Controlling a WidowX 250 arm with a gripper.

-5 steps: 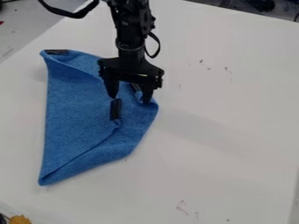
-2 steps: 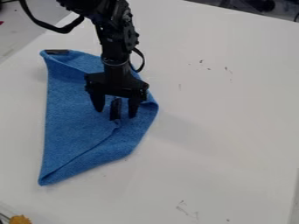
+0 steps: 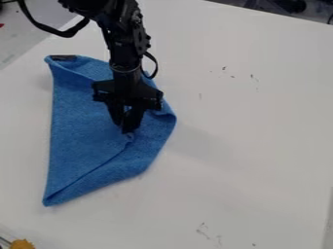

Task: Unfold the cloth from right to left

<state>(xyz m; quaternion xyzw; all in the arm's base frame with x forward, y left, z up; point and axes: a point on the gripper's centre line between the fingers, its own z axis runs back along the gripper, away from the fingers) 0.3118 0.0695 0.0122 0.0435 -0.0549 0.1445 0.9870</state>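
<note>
Pinching cloth (image 3: 83,131) inside outer edges

Saw no readable text, no label, no brand, no number and no legible sign on anything in view.

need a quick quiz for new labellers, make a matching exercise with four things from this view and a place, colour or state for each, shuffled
1. cloth
2. gripper
3. table
4. yellow object

A. bottom left corner of the view
B. white, under the cloth
C. blue, partly folded
D. black, down at the cloth

Pairs: 1-C, 2-D, 3-B, 4-A
</note>
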